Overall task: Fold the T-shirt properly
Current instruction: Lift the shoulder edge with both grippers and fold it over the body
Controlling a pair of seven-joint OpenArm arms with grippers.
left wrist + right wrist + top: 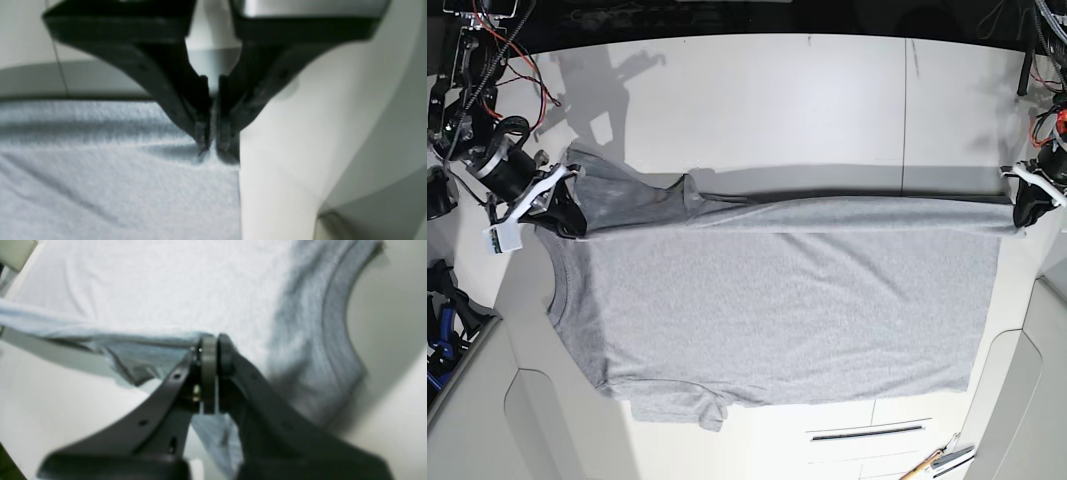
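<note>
While the T-shirt point(777, 300) lies flat across the white table point(757, 90), plain side up and its neck toward my right arm, I see the far edge lifted into a long fold. My right gripper point(210, 350) is clenched on the shoulder cloth, and my left gripper point(213, 146) pinches the hem corner.

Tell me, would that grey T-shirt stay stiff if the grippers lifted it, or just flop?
Probably flop: the T-shirt already sags in a soft fold between the left gripper and the right gripper. It looks light, since pinches at two points raise a whole edge. The knit seems unlikely to slip.
</note>
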